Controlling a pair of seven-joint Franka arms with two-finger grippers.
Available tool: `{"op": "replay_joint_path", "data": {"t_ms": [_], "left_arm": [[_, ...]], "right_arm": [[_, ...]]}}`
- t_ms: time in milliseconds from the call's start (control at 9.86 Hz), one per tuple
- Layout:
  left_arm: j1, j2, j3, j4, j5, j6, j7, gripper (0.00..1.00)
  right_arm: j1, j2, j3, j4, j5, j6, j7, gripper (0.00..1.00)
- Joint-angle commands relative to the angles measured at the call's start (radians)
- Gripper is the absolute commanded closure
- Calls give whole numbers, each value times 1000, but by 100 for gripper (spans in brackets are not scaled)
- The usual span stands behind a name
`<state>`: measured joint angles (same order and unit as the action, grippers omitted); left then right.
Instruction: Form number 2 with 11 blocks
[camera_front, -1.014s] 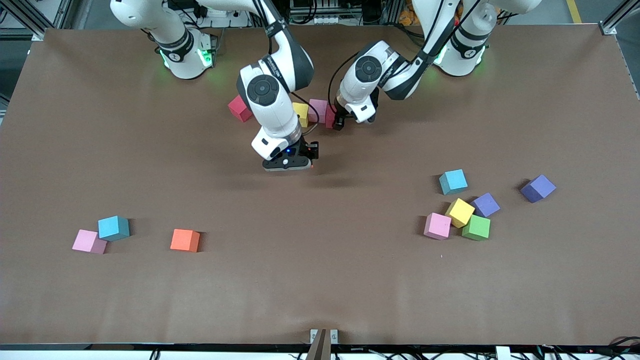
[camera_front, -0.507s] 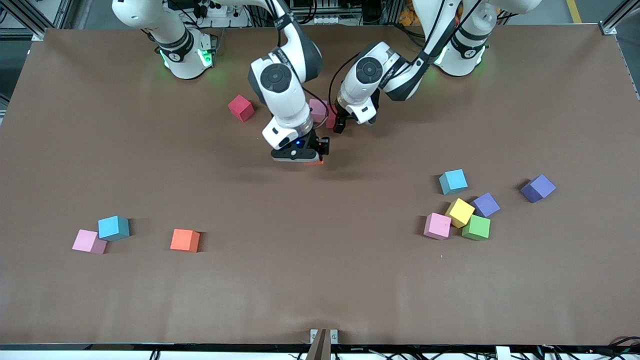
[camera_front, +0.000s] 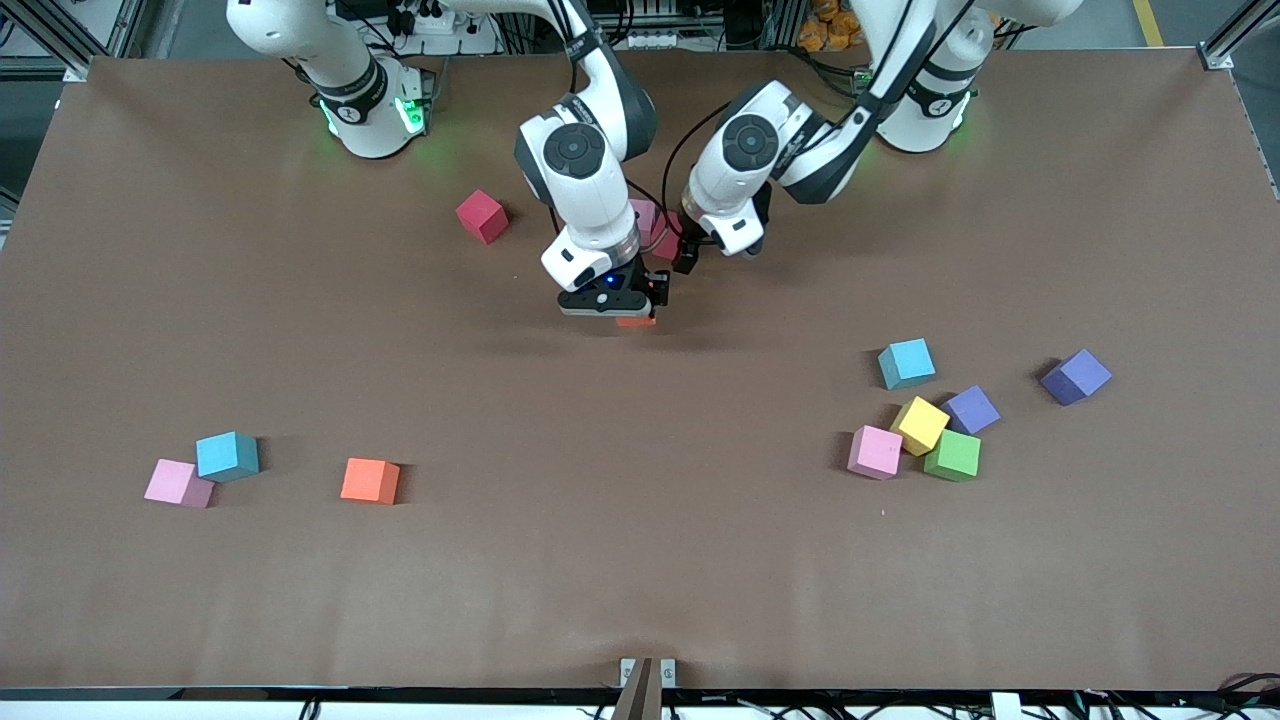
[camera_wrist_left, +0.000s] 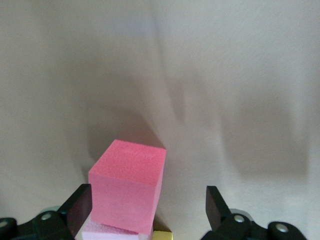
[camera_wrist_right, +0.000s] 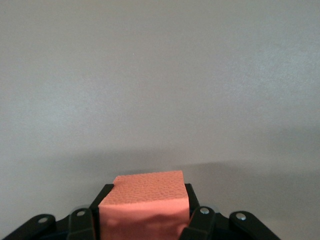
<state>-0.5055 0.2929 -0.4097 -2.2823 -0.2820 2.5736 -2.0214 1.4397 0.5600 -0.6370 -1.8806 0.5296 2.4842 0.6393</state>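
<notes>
Two grippers sit close together in the upper middle of the front view, with wide bare brown table (camera_front: 640, 560) below them. The right gripper (camera_front: 618, 308) is clamped on an orange block (camera_wrist_right: 145, 206) over the table. The left gripper (camera_front: 690, 255) has its jaws wide, and in its wrist view a pink block (camera_wrist_left: 128, 186) stands between the fingers (camera_wrist_left: 216, 205), nearer one finger.

We count one red block (camera_front: 482, 216) at upper centre, and lower left a pink (camera_front: 178, 483), a blue (camera_front: 227, 455) and an orange one (camera_front: 370, 480). At the right we see a blue (camera_front: 906, 363), yellow (camera_front: 920, 425), pink (camera_front: 875, 452) and green block (camera_front: 953, 455), plus two purple cubes (camera_front: 971, 409) (camera_front: 1076, 376).

The started number 2 (camera_front: 652, 230) is mostly hidden by the arms. Metal framing lines the top edge.
</notes>
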Motion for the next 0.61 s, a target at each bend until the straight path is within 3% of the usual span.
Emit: {"op": "replay_joint_path", "data": {"t_ms": [0, 203, 507], "left_arm": [[53, -98, -1, -14, 17, -103, 62, 0], [129, -170, -1, -14, 15, -208, 188, 0], [287, -231, -1, -16, 15, -305, 525, 0]], "right_arm": [[36, 18, -15, -8, 13, 30, 42, 91], [59, 38, -15, -6, 15, 42, 78, 91], [102, 95, -15, 20, 15, 65, 157, 91]]}}
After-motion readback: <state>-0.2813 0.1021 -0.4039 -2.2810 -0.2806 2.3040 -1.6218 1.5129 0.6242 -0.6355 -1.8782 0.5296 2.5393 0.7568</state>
